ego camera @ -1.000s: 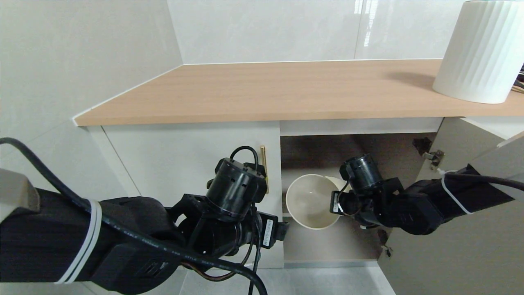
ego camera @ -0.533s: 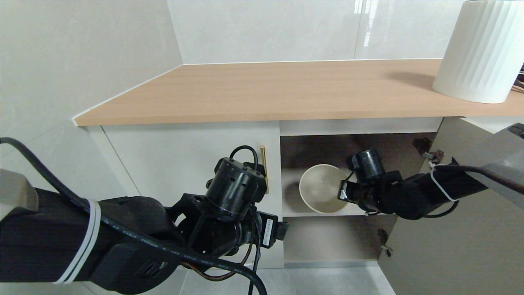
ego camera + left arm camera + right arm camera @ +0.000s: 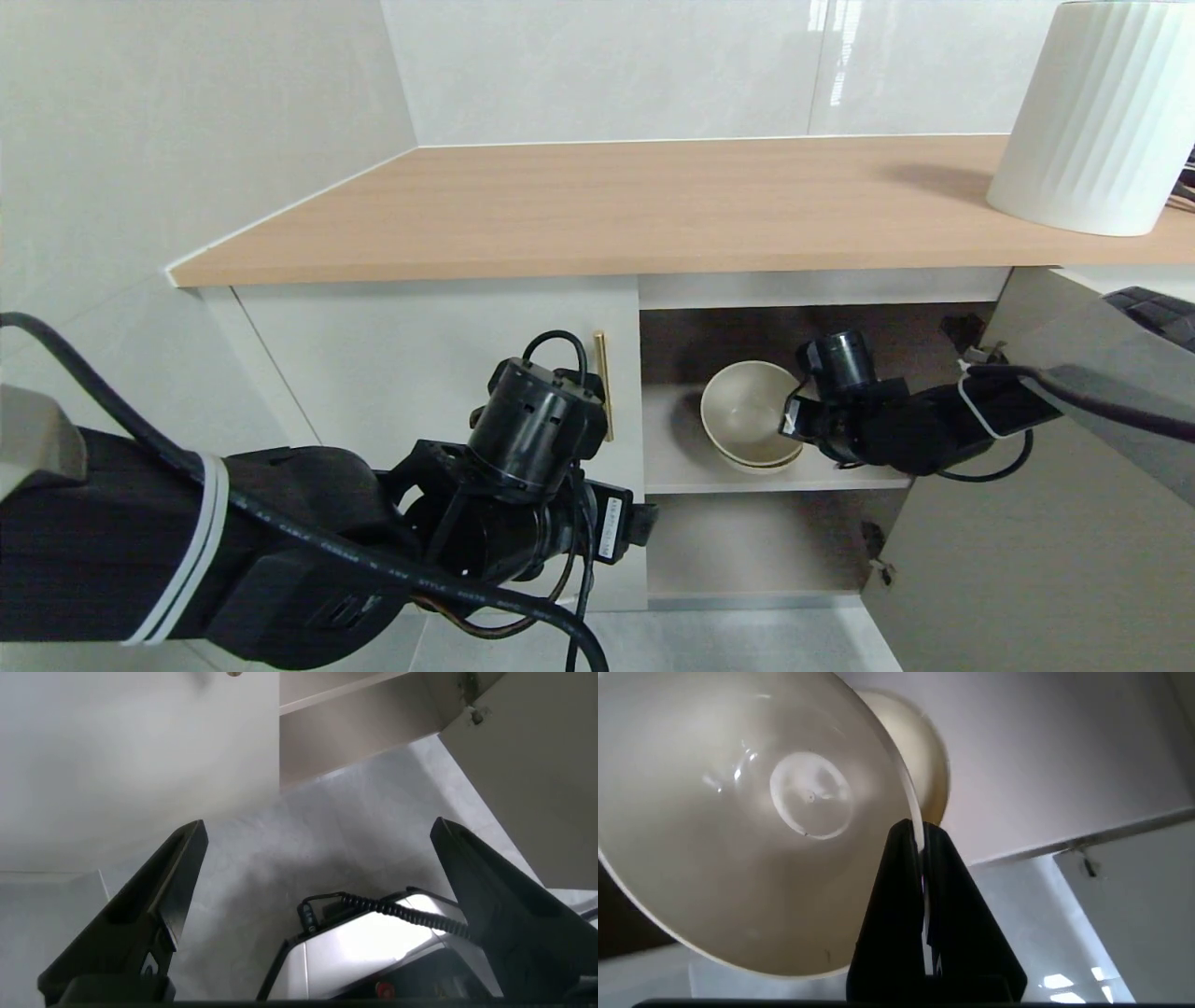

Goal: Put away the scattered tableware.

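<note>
Past the shelf edge point(image 3: 695, 487), right end effector point(image 3: 790, 426) pinches the bowl point(image 3: 740, 409) at its rim; left end effector point(image 3: 318, 833) gapes.

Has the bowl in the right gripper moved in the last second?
Yes. The bowl in the right gripper has gone deeper into the cabinet, away from the gold door handle, ending over a second bowl on the shelf.

White ribbed cyl. point(image 3: 1088, 117) (lampshade?) on wood countertop point(image 3: 607, 205), rt end; brass door handle point(image 3: 602, 383).
</note>
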{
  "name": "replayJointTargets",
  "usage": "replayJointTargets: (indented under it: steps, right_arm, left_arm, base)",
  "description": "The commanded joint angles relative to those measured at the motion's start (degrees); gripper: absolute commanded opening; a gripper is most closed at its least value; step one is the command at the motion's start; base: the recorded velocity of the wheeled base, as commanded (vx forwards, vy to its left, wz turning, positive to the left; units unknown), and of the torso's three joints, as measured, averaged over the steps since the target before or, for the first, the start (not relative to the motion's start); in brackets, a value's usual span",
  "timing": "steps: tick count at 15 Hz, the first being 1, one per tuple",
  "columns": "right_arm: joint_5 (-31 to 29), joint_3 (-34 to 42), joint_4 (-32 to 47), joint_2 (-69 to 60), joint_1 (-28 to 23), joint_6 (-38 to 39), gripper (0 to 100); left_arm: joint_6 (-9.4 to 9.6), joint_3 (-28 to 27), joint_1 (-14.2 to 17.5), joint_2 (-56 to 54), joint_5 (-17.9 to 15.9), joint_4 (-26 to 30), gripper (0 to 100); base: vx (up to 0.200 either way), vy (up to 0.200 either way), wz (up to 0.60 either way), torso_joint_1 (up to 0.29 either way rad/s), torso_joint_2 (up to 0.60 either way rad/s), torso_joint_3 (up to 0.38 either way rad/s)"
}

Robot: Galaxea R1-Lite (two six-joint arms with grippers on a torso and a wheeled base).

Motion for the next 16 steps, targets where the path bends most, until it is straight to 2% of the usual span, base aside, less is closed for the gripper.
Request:
replayJointTargets:
  steps: [1, 16]
  right_arm:
    - [-0.06, -1.58, 0.03, 2.41, -0.55, -0.08, 0]
    - [-0.06, -5.97, 0.38, 6.54, -1.87, -0.08, 0]
  left_arm:
    - [-0.04, 0.00, -0.01, 0.06, 0.02, -0.02, 100]
    - [-0.04, 0.00, 0.52, 0.24, 0.02, -0.28, 100]
  base:
    - [0.000, 0.000, 0.00, 0.000, 0.00, 0.000]
    - [0.000, 0.000, 0.00, 0.000, 0.00, 0.000]
